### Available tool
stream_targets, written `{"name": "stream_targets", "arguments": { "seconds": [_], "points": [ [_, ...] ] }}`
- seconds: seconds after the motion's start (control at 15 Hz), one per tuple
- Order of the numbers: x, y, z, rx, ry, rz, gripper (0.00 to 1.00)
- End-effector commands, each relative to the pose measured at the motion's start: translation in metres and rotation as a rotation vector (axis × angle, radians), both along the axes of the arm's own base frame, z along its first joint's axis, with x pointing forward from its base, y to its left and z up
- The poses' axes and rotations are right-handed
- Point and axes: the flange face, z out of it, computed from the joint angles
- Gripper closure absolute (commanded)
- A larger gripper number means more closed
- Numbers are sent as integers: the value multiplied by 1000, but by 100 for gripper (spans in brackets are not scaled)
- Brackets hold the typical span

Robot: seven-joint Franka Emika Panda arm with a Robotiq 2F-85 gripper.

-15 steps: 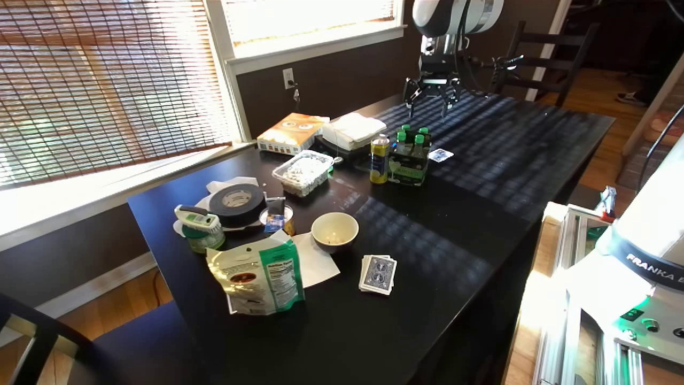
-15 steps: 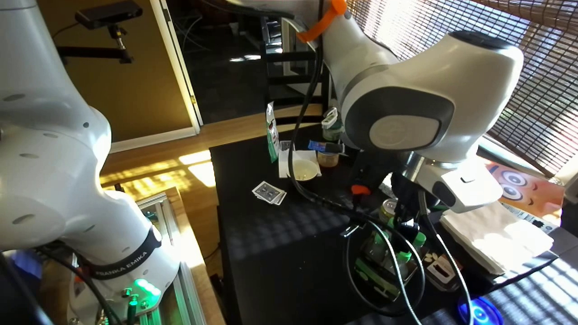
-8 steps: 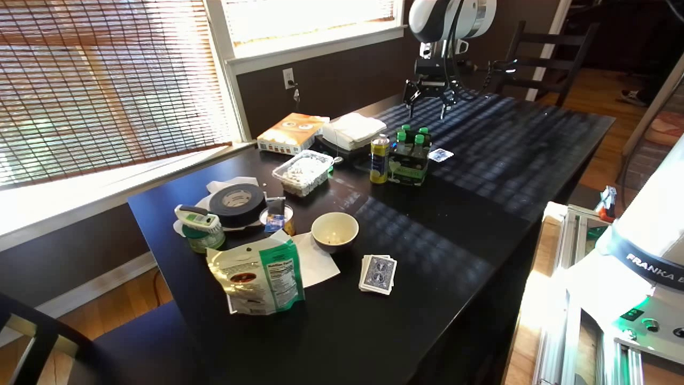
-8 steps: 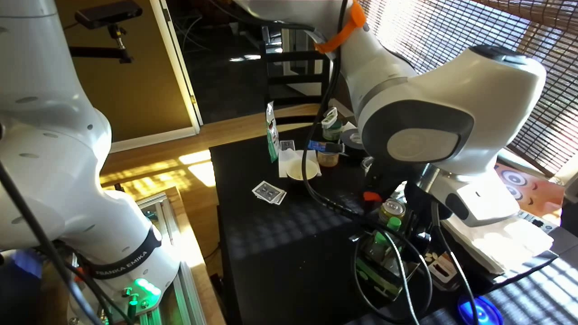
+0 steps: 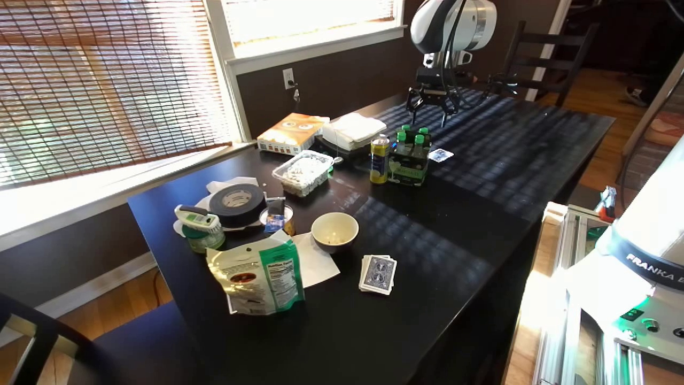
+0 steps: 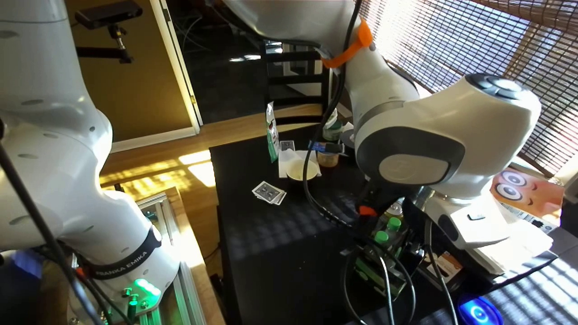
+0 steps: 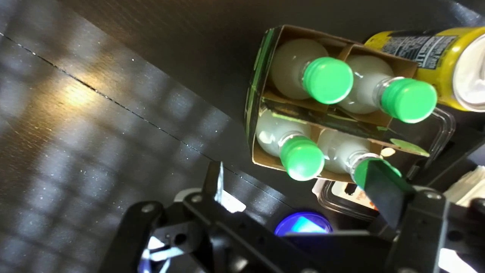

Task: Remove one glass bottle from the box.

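The box (image 5: 407, 174) is a dark open carton with green markings, standing on the black table; it also shows in an exterior view (image 6: 378, 279) and in the wrist view (image 7: 254, 94). Several whitish glass bottles with green caps stand in its compartments; a near-side glass bottle (image 7: 302, 158) shows clearly. My gripper (image 5: 428, 123) is open and empty, above and behind the box. In the wrist view the gripper (image 7: 294, 163) has its right finger overlapping the cap of another bottle (image 7: 343, 151); I cannot tell if they touch. The fingers are mostly hidden by arm and cables in an exterior view.
A yellow can (image 5: 379, 160) stands close beside the box. A clear lidded container (image 7: 352, 197) and a blue round item (image 7: 302, 223) lie behind it. White napkins (image 5: 354, 131), an orange carton (image 5: 293, 132), a cream bowl (image 5: 334, 230) and playing cards (image 5: 378, 274) are on the table.
My arm first shifted toward the window side, then came down, bringing the open gripper lower near the box. The box, bottles and can have not moved.
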Motion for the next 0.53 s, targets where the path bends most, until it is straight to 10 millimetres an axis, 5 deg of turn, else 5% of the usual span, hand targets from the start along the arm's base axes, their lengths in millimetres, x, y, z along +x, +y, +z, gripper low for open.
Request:
{"name": "stream_targets", "arguments": {
  "seconds": [0.0, 0.2, 0.47],
  "points": [
    [4, -1, -10, -13, -45, -21, 20],
    [4, -2, -15, -20, -46, -27, 36],
    [4, 2, -24, -17, -32, -18, 34]
  ]
}}
